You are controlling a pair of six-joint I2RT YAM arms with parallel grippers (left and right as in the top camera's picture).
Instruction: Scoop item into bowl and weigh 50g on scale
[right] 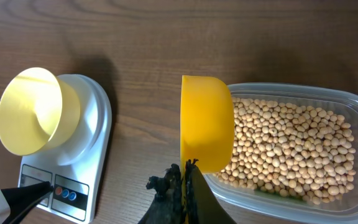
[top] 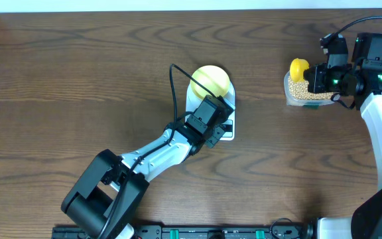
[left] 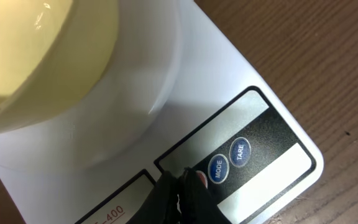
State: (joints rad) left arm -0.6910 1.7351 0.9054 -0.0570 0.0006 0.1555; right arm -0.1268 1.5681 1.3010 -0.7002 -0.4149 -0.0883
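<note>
The pale yellow bowl (top: 211,81) sits empty on the white scale (top: 227,132); both also show in the right wrist view, bowl (right: 36,112) on scale (right: 95,134). My left gripper (left: 182,180) is shut, its tips touching the scale's front panel at the red button, next to the MODE button (left: 216,168). My right gripper (right: 185,171) is shut on the handle of a yellow scoop (right: 207,121), held at the left rim of the clear container (right: 353,102) full of tan beans (right: 291,149).
The TARE button (left: 240,150) lies right of MODE. The container with beans (top: 307,93) stands at the far right of the wooden table, the scoop (top: 299,68) above its left end. The left arm stretches diagonally from the front edge.
</note>
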